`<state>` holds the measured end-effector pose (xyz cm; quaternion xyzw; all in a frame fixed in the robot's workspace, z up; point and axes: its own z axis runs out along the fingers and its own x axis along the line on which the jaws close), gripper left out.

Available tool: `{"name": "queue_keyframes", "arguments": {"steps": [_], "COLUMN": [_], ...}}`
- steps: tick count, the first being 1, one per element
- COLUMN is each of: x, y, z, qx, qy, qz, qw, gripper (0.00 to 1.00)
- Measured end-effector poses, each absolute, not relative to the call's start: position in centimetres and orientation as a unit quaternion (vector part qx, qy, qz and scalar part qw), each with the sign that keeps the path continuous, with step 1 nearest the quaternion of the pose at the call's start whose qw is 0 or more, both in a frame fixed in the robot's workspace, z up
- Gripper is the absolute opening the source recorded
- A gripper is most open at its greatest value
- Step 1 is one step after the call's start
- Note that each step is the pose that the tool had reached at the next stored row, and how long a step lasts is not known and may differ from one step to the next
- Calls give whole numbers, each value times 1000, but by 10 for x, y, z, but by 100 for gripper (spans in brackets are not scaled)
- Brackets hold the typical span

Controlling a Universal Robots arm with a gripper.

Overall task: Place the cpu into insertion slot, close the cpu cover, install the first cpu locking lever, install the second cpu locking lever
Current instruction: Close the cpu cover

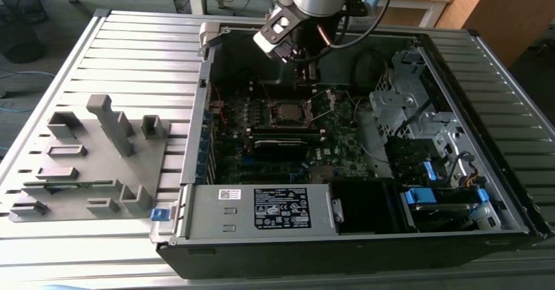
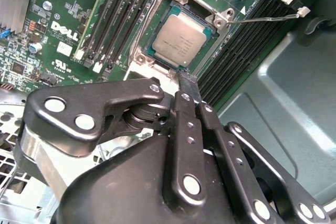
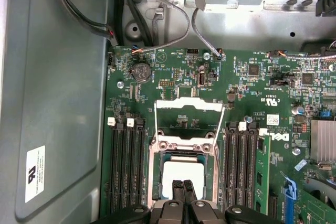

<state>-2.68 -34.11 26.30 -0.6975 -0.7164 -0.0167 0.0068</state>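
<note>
The cpu (image 2: 179, 40) looks dull silver metal, the circuit board (image 3: 247, 85) glossy green.

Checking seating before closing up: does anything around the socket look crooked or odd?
Nothing stands out: the square silver-grey cpu sits level in the silver-rimmed insertion slot, and the silver frame cpu cover is open.

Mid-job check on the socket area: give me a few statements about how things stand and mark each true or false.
1. The cpu lies in the insertion slot. True.
2. The cpu cover is shut over the chip. False: it stands open, swung back from the socket.
3. The gripper is above the grey fixture plate. False: it is inside the computer case, its tips close by the cpu.
4. Memory slots flank the socket on both sides. True.
</note>
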Motion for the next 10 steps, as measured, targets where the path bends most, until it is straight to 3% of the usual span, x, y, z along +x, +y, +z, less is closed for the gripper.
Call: {"name": "queue_keyframes", "arguments": {"steps": [10], "x": [-13], "y": [-341], "z": [263], "qx": [-697], "qy": [-716], "qz": [-17], "qw": [7], "gripper": [10]}}
